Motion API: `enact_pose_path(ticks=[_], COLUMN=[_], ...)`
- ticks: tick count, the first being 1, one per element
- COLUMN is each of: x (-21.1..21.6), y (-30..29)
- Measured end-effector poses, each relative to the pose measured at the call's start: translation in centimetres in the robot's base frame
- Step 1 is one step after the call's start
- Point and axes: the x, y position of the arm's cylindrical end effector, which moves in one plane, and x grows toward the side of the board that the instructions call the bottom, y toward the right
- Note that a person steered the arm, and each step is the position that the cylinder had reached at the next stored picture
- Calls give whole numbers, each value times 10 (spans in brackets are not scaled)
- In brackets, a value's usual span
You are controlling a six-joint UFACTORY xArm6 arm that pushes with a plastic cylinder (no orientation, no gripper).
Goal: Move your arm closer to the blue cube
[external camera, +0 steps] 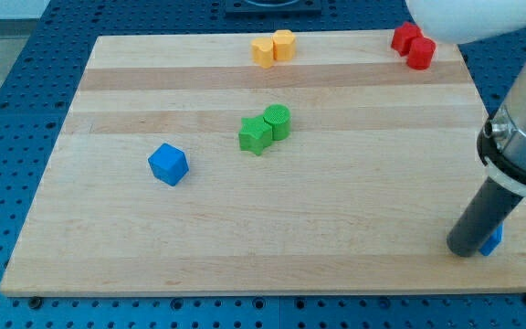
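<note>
- My tip (468, 250) rests at the bench's (354, 228) lower-right corner in the view; this tool is a plain rod, with no jaws to stand apart or together, and it clamps nothing.
- A small blue piece (493, 240) shows just behind the rod, mostly hidden; it may be a second blue block, though I cannot tell its shape.
- The blue cube (168, 164) sits alone at the view's left, mid-height, well apart from my tip.
- From my tip, the cube lies far left and somewhat up.
- The green pair (266, 129) stands above that line, so a straight slide should probably pass below them.
</note>
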Motion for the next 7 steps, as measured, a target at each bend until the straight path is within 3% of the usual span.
enact_pose_path(ticks=[1,4,7], x=[0,5,-41], y=[-16,-205,-338])
